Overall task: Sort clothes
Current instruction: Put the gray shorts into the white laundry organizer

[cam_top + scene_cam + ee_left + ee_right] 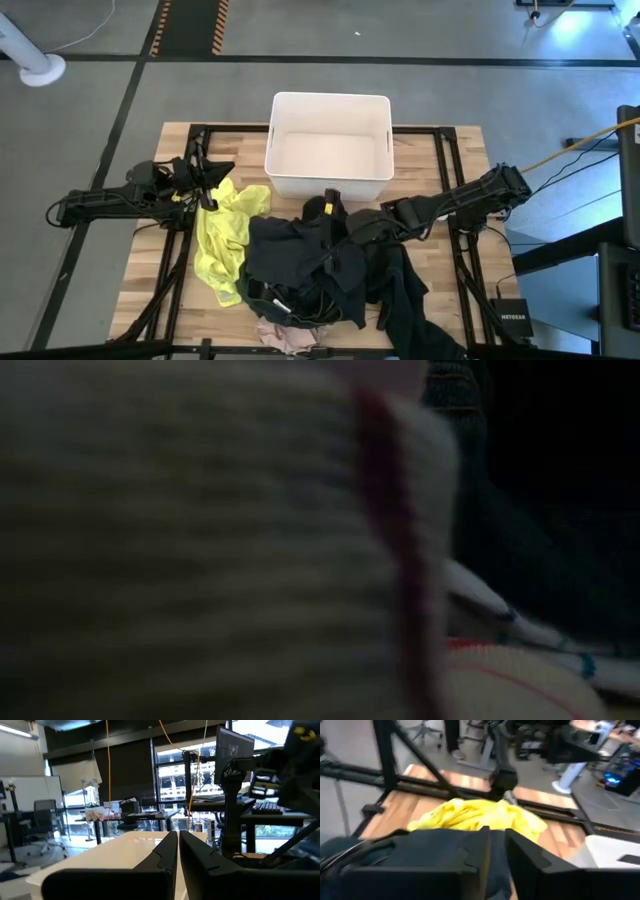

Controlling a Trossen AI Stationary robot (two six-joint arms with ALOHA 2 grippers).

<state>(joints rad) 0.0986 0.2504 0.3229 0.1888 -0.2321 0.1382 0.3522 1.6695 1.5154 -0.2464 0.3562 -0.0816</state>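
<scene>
A heap of dark clothes (330,275) lies on the wooden table in front of the white bin (330,98). A bright yellow top (225,235) is spread at the heap's left and also shows in the right wrist view (475,815). A small pink piece (290,338) lies at the near edge. My right gripper (332,207) is over the heap's far side, partly open and opening. My left gripper (208,190) is shut and empty, just beyond the yellow top's far end; in its wrist view (178,855) the fingers hold nothing. My right gripper holds nothing between its two fingers, coming from the table's right side and slanting down. A black garment lies on the heap.
A pale striped cloth with a maroon edge (200,540) lies right in front of the low camera and fills its view. The table's black frame rails (445,160) run along both sides. A small black box (510,318) sits at the near right.
</scene>
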